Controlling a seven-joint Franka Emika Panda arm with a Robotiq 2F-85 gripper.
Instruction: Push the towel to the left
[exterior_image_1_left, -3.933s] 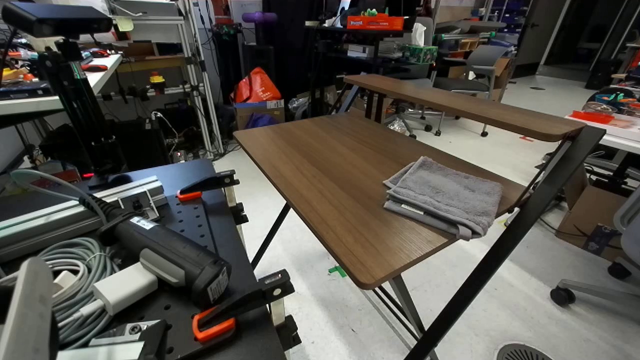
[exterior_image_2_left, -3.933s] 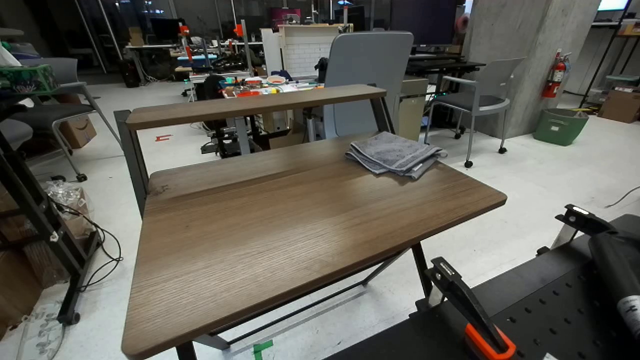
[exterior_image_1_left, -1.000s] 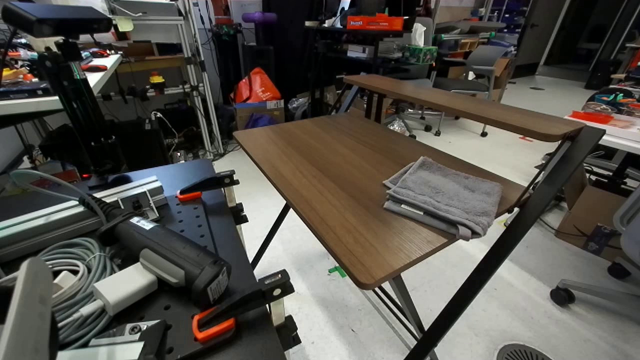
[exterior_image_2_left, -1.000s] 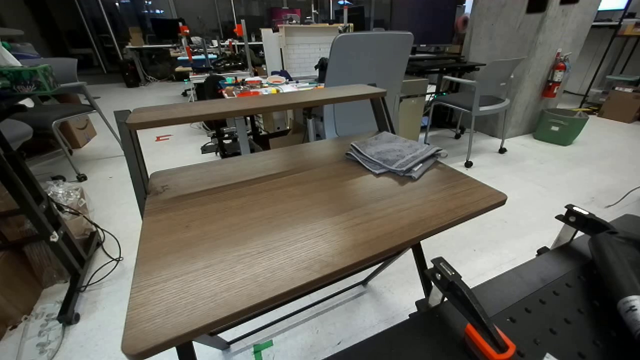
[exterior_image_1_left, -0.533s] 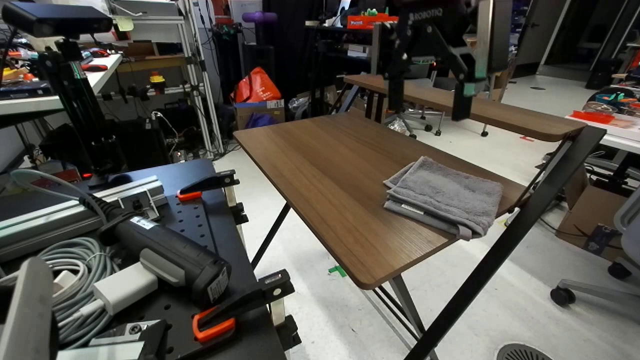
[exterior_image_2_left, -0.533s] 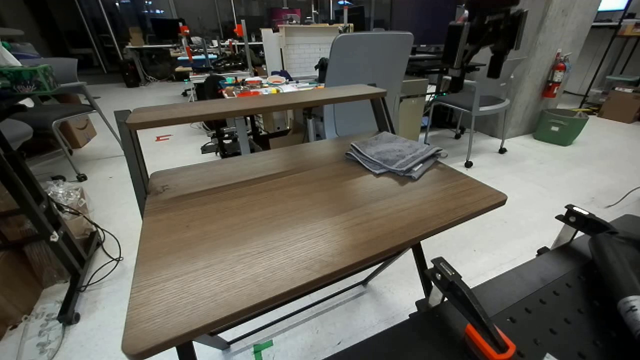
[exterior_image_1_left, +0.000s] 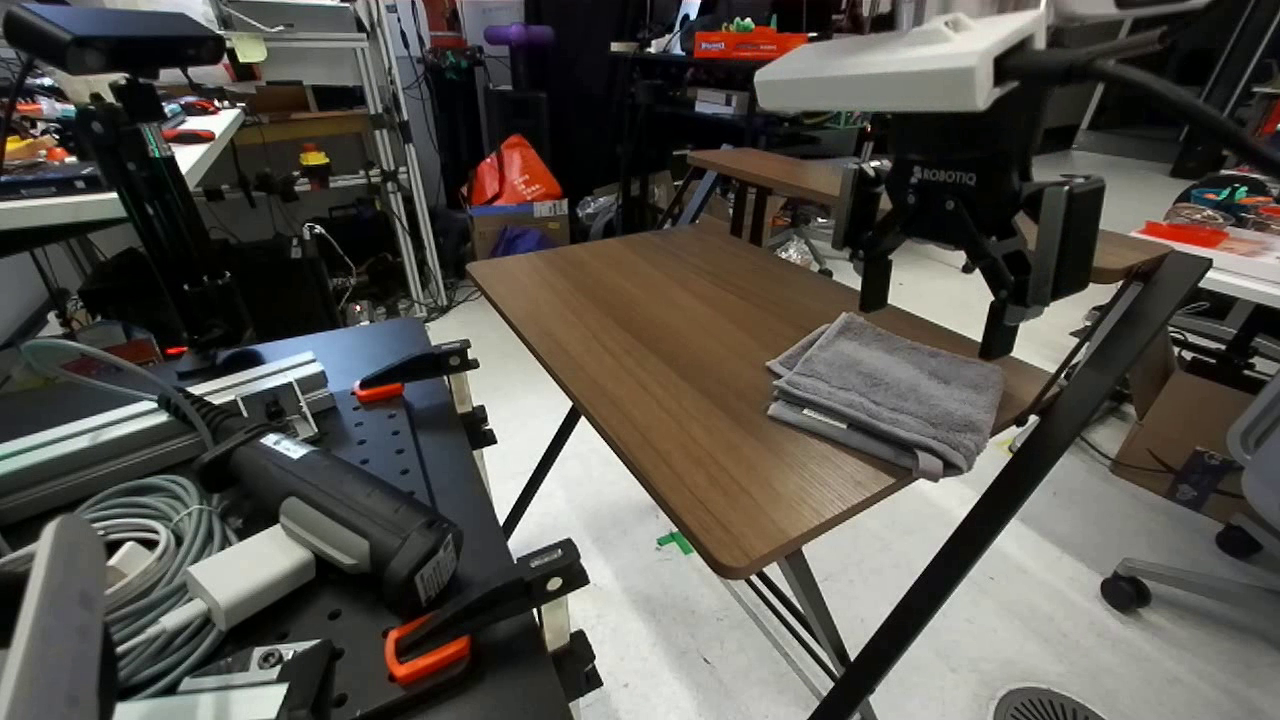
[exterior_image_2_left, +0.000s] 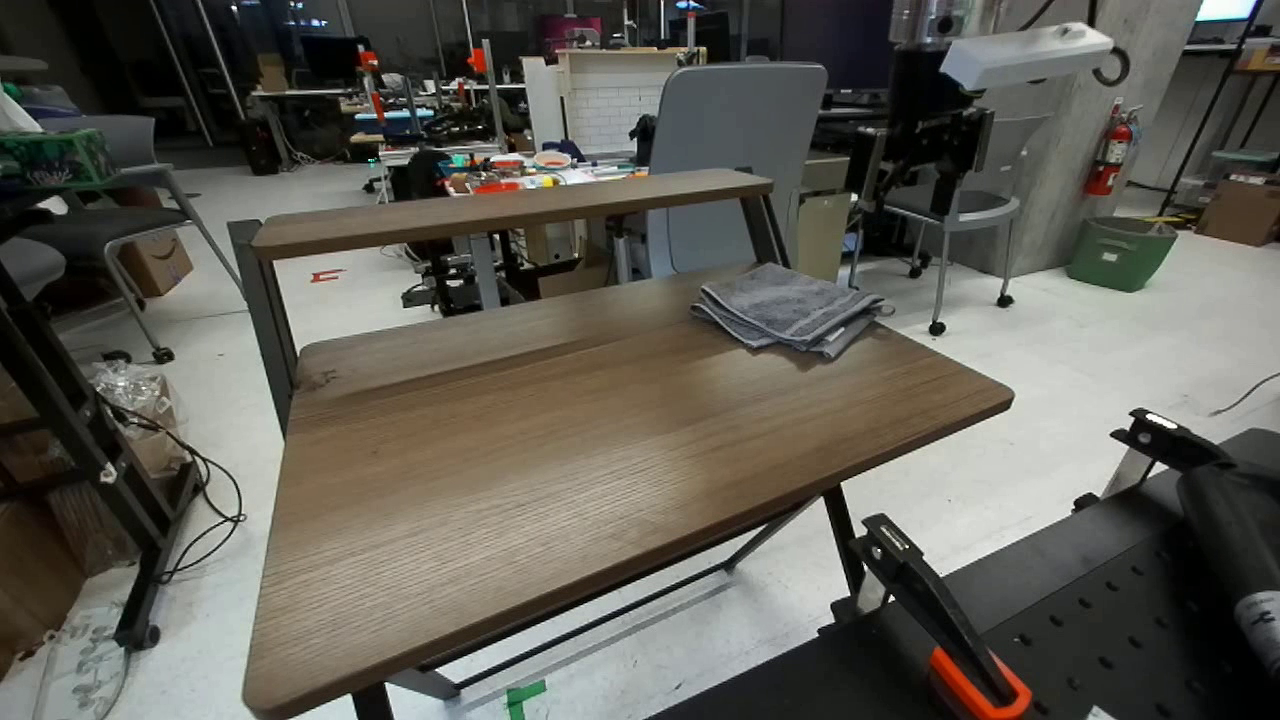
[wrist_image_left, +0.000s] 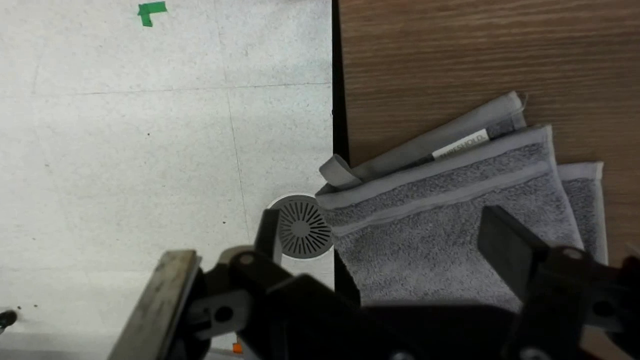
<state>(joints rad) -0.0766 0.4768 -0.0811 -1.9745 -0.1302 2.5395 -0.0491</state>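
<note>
Hanging above the towel (wrist_image_left: 440, 250) and apart from it, the claw (exterior_image_1_left: 936, 316) has its fingers (wrist_image_left: 510, 245) spread wide and holds nothing. The towel lies flat and layered at one end of the table (exterior_image_2_left: 520, 450), below the level of the raised shelf (exterior_image_2_left: 510, 210), with one corner sticking out past the end edge.

What the push turns on is which side of the towel the claw works from. In the wrist view one finger shows against the towel, the other against the floor (wrist_image_left: 150, 175) and drain (wrist_image_left: 300, 227) beyond the table's end. So the claw seems to sit over the towel's outer part, with the rest of it below and inward. In an exterior view the claw (exterior_image_2_left: 905, 205) appears up and to the right of the towel, and most of the table stretches to the left. That is likely the left meant, though the sentence does not say whose; in the wrist view the same way runs right.

The fingers stand apart along the table's length, one ahead of the other on that line. The towel's pale stripe runs much the same way, at a slant; its long axis is hard to tell with the claw hiding part of it.

The step looks like the approach, with the push not yet begun. Next should come lowering onto the outer part; a shove at the edge alone might bunch the soft layers.
</note>
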